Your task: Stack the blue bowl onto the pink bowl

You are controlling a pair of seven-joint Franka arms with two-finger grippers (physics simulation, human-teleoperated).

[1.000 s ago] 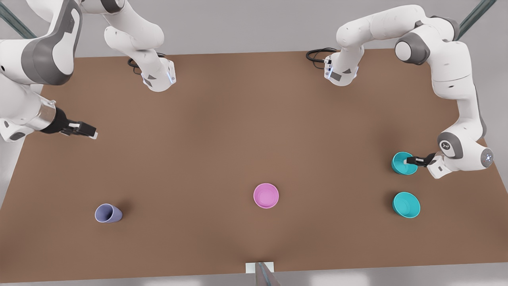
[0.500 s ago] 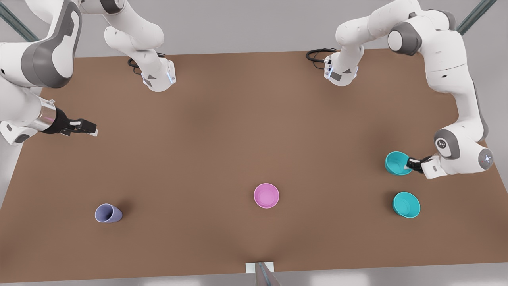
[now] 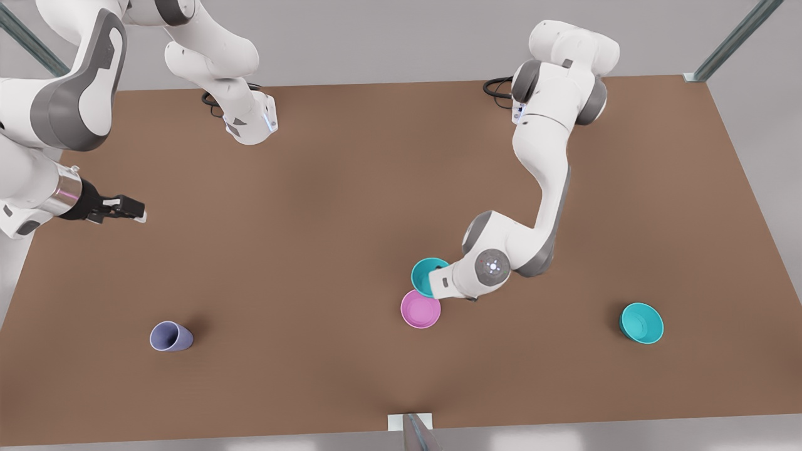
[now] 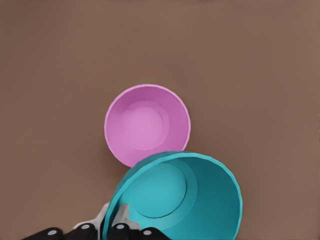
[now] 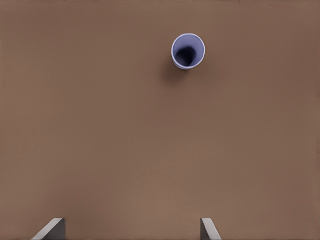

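The blue bowl (image 3: 426,270) hangs just above the table, its rim pinched by my left gripper (image 3: 437,283), which is shut on it. In the left wrist view the blue bowl (image 4: 180,197) overlaps the near edge of the pink bowl (image 4: 145,122), with the gripper (image 4: 114,219) clamped on the teal rim. The pink bowl (image 3: 420,310) sits on the table, partly beneath the held bowl and offset from it. My right gripper (image 3: 128,210) hovers open and waiting at the front view's far left; its fingertips (image 5: 52,229) stand wide apart.
A second teal bowl (image 3: 641,322) rests at the front view's right. A lavender cup (image 3: 169,336) stands at the lower left, also below the right gripper as the cup (image 5: 188,51). The brown table (image 3: 351,188) carries both arm bases along its far edge.
My left arm has swung the blue bowl from the front view's right side across to the pink bowl. The right gripper drifted slightly leftward.
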